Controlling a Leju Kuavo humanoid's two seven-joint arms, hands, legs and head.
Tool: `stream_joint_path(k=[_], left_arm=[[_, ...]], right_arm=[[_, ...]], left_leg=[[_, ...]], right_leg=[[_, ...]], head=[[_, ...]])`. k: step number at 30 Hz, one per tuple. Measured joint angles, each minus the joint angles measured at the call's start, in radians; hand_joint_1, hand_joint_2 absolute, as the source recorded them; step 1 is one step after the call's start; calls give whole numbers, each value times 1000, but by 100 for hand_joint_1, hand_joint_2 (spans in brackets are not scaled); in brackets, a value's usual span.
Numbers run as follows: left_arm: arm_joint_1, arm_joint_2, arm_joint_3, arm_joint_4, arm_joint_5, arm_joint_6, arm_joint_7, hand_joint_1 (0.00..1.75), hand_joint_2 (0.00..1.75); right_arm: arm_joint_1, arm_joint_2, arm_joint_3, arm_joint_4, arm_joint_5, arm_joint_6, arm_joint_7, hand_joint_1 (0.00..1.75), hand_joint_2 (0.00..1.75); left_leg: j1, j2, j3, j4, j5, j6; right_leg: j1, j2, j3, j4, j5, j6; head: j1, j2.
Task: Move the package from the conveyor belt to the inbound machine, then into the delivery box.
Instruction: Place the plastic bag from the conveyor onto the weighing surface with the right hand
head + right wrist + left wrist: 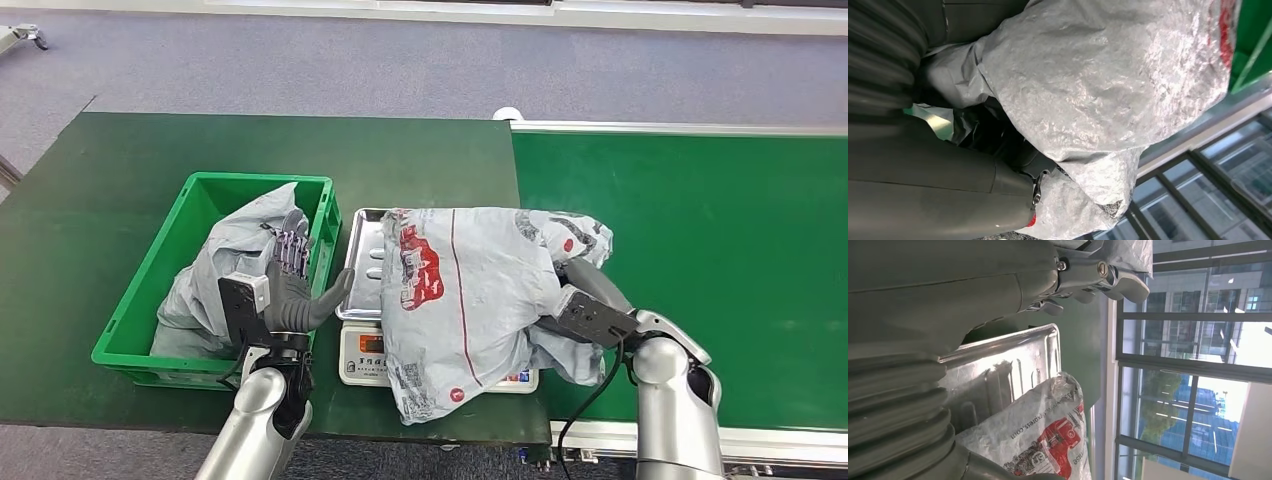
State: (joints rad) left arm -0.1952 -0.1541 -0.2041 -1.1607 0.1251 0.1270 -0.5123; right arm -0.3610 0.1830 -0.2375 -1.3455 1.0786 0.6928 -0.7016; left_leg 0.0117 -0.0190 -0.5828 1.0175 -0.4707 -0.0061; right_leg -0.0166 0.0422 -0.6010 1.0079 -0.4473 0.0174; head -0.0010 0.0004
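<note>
Package [470, 290], a crumpled grey plastic mailer with red print, lies across the scale [365, 355], covering most of its steel tray [362, 250] and drooping over the front edge of the scale. Its right end reaches over the edge of the belt [700, 250].

Right hand [575, 290] is buried in the right end of the package; the head view shows the wrist going in under the folds. In the right wrist view the thumb [938, 185] lies against the grey film [1098, 80], and the bag wraps around where the fingers would be. The hand appears to grip the package, though the fingers themselves are hidden.

Left hand [290, 285] is raised upright between the bin [125, 330] and the scale, fingers apart and pointing away from the robot, thumb stuck out toward the tray. It holds nothing. In the left wrist view its fingertips [1128, 282] stand above the bare corner of the tray [1013, 360], clear of it, with the red-printed end of the package [1048, 435] lying on the tray just beside.

The green bin sits on the table left of the scale, close to it. A second grey bag [230, 265] lies inside, heaped above the rim. The belt runs off to the right, a metal rail [680, 128] along its far side. Grey floor [400, 60] lies beyond the table.
</note>
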Motion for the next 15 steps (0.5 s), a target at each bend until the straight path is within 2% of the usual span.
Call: stream_joint_path(k=[7, 15], left_arm=[[0, 0, -1, 0, 3, 0, -1, 0, 175], [0, 1, -11, 0, 3, 0, -3, 0, 175]], right_arm=[[-59, 16, -134, 80, 117, 0, 6, 175, 175], [-123, 10, -222, 191, 79, 0, 2, 175, 175]], left_leg=[[0, 0, 0, 0, 0, 0], [0, 0, 0, 0, 0, 0]], right_leg=[[0, -1, 0, 0, 0, 0], [0, 0, 0, 0, 1, 0]], head=[[0, 0], [0, 0]])
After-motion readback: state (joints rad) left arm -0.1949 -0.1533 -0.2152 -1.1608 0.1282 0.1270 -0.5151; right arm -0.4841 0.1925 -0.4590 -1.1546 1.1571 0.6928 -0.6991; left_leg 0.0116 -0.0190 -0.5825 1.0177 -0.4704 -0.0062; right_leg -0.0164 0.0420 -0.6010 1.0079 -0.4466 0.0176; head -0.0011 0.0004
